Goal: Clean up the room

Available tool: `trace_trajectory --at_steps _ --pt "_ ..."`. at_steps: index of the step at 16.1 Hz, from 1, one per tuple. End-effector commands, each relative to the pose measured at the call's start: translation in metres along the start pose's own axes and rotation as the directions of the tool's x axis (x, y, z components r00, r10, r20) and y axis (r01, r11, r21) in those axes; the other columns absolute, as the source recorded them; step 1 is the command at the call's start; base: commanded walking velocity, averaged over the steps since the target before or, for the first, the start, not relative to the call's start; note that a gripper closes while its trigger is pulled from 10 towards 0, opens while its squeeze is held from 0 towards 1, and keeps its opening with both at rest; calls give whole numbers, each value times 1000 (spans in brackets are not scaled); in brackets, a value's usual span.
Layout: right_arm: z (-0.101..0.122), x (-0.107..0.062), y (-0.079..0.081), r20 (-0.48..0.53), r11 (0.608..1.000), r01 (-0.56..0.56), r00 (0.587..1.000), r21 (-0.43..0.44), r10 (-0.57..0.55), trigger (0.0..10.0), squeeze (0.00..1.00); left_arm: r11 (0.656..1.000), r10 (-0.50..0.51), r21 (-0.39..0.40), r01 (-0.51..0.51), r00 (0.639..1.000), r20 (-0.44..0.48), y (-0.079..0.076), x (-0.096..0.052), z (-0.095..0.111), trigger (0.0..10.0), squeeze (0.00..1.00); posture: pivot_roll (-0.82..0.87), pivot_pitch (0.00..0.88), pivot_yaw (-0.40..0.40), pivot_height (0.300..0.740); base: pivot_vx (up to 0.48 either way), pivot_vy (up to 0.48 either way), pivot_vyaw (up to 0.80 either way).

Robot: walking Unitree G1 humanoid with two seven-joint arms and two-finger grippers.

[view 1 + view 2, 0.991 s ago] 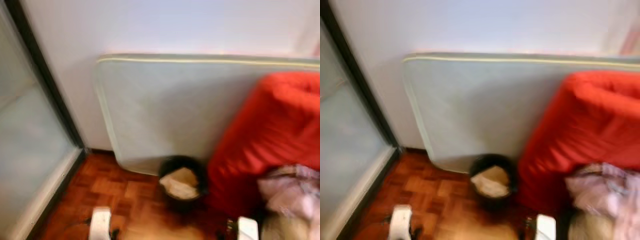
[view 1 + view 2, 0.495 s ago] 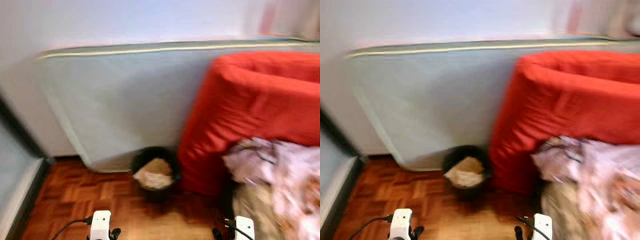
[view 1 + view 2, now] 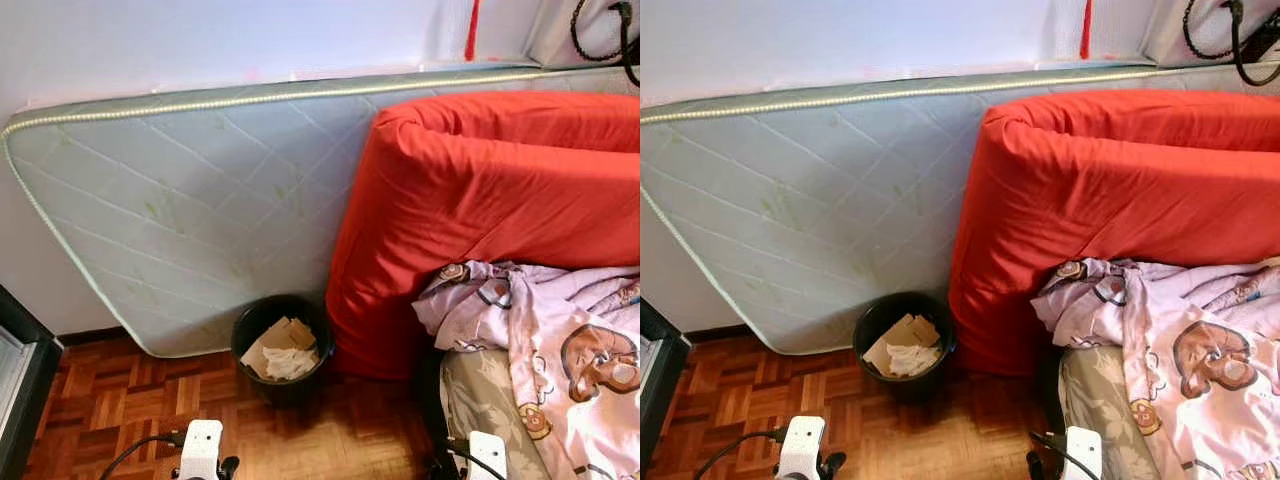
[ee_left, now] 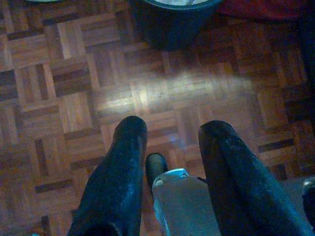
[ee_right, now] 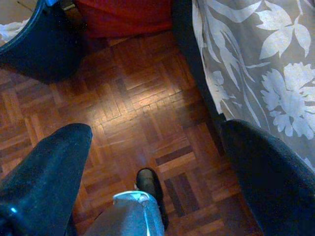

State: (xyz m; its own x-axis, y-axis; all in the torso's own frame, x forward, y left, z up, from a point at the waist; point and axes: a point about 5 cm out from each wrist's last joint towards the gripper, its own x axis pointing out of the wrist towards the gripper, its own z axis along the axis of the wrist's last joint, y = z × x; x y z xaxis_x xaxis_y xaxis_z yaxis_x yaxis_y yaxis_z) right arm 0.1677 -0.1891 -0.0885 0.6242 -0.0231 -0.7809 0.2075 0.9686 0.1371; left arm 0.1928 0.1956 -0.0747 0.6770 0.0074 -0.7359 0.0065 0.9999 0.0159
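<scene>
Where parquet meets wall, one black bin (image 3: 283, 345) (paper inside), two mattresses, both end effectors open, empty.

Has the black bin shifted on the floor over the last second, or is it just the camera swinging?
No. The black bin sits at the same spot against the lower edge of the leaning mattress, beside the red mattress. The whole scene slid together, so the camera turned.

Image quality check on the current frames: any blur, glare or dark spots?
Left eye and right eye views: sharp and evenly lit; quilted pale green mattress and red folded mattress read clearly. Left wrist view: dim, with a glare patch on the parquet floor before the black round bin. Right wrist view: brighter, soft sheen on the floor, fingers out of focus.
</scene>
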Motion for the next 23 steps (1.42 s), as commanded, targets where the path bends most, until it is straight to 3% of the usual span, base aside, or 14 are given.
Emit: trace_trajectory --at_steps 1,3,5,7,23 --pt "-1 0 1 -9 1000 -3 1000 -5 3 10000 0 1000 -1 3 1 1000 -2 0 0 1 10000 0 38 4 10 740 0 0 -712" --pt "-2 0 1 -13 1000 -8 1000 -8 8 10000 0 1000 2 -9 -2 1000 3 1 0 0 10000 0 40 6 9 740 0 0 -709" --pt "-3 0 2 -14 1000 -10 1000 -10 10 10000 0 999 -7 51 7 1000 2 1 0 1 10000 0 37 6 10 740 0 -240 -706" --pt "-3 0 2 -16 1000 -12 1000 -13 12 10000 0 1000 5 19 -5 1000 -2 1 0 0 10000 0 39 5 8 740 0 -139 -700" --pt "-4 0 6 -27 999 -37 999 -29 36 10000 0 999 -14 53 14 1000 -6 -1 0 1 10000 0 35 9 8 740 0 0 -667"
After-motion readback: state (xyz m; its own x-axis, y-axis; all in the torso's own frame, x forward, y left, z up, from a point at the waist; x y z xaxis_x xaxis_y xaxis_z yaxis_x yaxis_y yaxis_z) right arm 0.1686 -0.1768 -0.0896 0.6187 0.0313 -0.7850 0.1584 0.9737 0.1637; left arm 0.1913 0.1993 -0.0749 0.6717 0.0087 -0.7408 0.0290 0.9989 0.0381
